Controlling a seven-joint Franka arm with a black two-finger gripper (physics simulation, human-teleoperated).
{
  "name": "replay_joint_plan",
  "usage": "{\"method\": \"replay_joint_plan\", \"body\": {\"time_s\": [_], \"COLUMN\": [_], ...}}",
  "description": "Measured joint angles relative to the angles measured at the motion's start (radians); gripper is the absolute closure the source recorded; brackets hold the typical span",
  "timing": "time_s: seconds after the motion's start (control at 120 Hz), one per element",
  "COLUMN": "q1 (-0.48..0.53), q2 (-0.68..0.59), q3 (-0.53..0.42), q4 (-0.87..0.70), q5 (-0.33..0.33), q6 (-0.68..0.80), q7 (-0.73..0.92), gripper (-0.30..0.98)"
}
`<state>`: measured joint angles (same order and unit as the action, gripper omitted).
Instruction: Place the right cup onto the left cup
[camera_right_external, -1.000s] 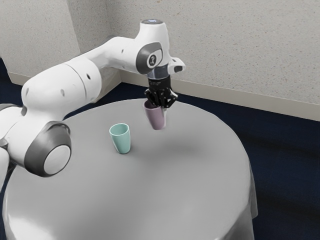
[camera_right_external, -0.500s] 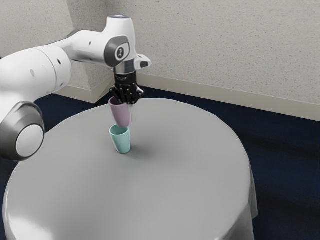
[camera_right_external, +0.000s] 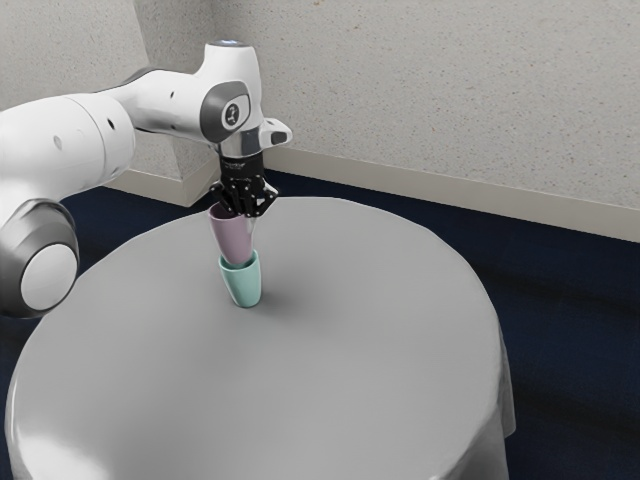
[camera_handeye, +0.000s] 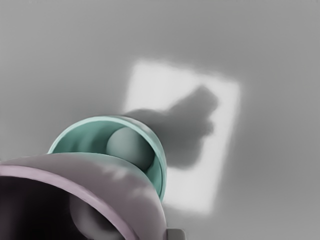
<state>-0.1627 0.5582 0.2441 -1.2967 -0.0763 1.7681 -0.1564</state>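
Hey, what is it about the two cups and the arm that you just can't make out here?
- Pink cup's underside: wrist view, hidden by its own side wall; whether it touches the teal cup's inside, I can't tell.
- Part of the teal cup's floor: wrist view, behind the pink cup.
- The arm's base: exterior view, cut off by the left edge.

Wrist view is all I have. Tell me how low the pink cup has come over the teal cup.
Observer: In the exterior view, the lower end of the pink cup is at the mouth of the teal cup, with most of its body above that rim.
Operator: Now report where the tool has hold of it.
Observer: The tool grips the pink cup at its upper rim, the end away from the teal cup.
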Motion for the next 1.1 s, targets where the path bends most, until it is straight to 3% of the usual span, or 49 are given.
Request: {"method": "replay_joint_plan", "body": {"time_s": [0.658,0.883,1.1], "q1": [0.011,0.009,0.008], "q2": [0.019,0.022,-0.018], "q3": [0.003,0.003,0.009], "q4": [0.002,0.003,0.017], "q5": [-0.001,-0.003,-0.004], "q6": [0.035,0.037,0.029], "q7": [-0.004,-0.002,0.0], "gripper": [0.78,0.33,0.13]}}
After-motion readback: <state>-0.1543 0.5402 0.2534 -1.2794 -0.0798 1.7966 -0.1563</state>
